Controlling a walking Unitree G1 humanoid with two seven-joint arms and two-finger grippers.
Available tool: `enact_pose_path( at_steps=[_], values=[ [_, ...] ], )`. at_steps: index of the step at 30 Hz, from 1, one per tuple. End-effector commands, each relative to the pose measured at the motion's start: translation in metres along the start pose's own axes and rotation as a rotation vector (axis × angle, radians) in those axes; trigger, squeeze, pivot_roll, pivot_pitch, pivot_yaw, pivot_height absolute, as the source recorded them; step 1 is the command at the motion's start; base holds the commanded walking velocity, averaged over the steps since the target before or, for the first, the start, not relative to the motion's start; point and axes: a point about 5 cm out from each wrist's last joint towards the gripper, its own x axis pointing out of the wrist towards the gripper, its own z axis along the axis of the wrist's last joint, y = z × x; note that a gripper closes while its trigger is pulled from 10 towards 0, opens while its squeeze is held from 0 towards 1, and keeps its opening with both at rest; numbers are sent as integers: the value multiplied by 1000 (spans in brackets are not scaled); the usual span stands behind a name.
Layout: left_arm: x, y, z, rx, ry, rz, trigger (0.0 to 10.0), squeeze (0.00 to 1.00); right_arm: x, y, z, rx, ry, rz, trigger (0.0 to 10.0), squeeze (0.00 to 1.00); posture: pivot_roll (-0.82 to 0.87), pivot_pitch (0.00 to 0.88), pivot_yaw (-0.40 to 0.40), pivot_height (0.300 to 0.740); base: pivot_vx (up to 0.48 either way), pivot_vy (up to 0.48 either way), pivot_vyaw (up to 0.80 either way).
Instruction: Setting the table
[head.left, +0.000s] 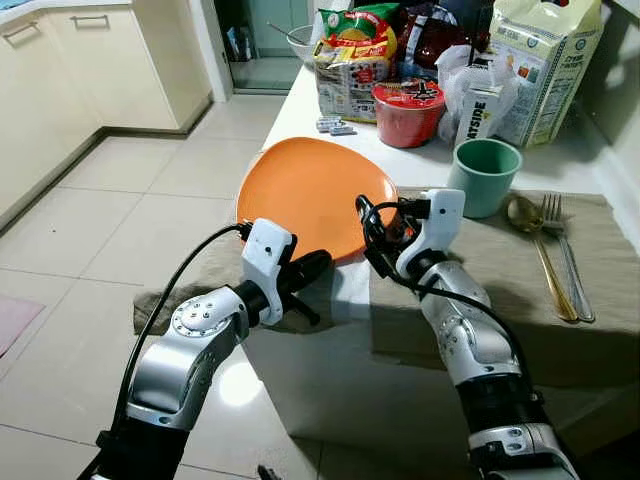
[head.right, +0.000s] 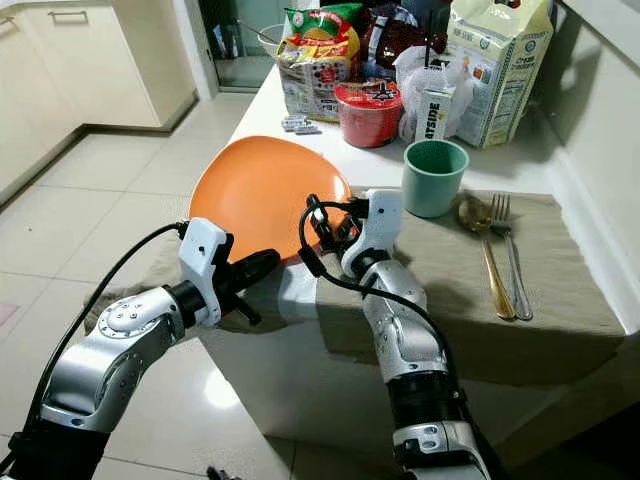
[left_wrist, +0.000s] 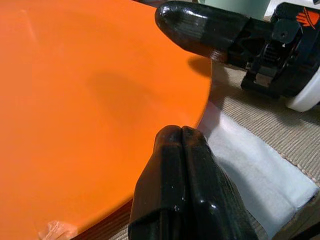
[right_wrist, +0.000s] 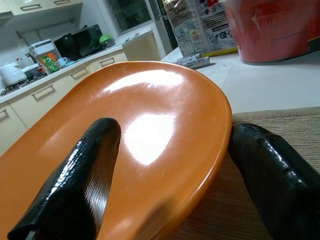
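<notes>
An orange plate lies at the table's left end, partly on the beige placemat and jutting past the table's edge. My right gripper is open around its near right rim, one finger flat on the plate's face and the other outside the rim. My left gripper is shut with nothing in it, its tips against the plate's near edge. A white napkin lies under that edge.
A green cup stands on the placemat just right of the plate, with a gold spoon and fork to its right. A red noodle bowl, snack bags and a carton crowd the table's far end. Tiled floor lies to the left.
</notes>
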Motion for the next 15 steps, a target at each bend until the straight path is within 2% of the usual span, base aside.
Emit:
enact_pose_path(
  at_steps=[1, 3, 4, 5, 7, 10, 15],
  values=[
    [-2, -1, -13, -27, 62, 3, 10000, 0, 1, 0, -6, 5, 24, -11, 10000, 0, -157, 24, 82, 740, 0, 0, 0],
    [-2, -1, -13, -28, 61, 3, 10000, 0, 1, 1, -7, 28, 30, -9, 9765, 0, -156, 26, 83, 740, 0, 0, 0],
    [-2, -1, -13, -28, 61, 2, 10000, 0, 1, 0, -8, 35, 33, -11, 7059, 0, -156, 26, 83, 740, 0, 0, 0],
    [-2, -1, -13, -29, 62, 2, 10000, 0, 1, 0, -10, 58, 37, -12, 0, 0, -156, 26, 83, 740, 0, 0, 0],
    [-3, -1, -12, -27, 63, 3, 10000, 0, 1, 1, -13, 121, 46, -13, 0, 0, -154, 29, 84, 740, 0, 0, 0],
    [-3, -1, -12, -27, 61, 1, 10000, 0, 1, 3, -14, 160, 46, -10, 0, 0, -153, 30, 84, 740, 0, 0, 0],
    [-3, -2, -11, -27, 58, -2, 10000, 0, 0, 4, -15, 183, 47, -5, 0, 0, -153, 30, 84, 740, 0, 0, 0]
  ],
)
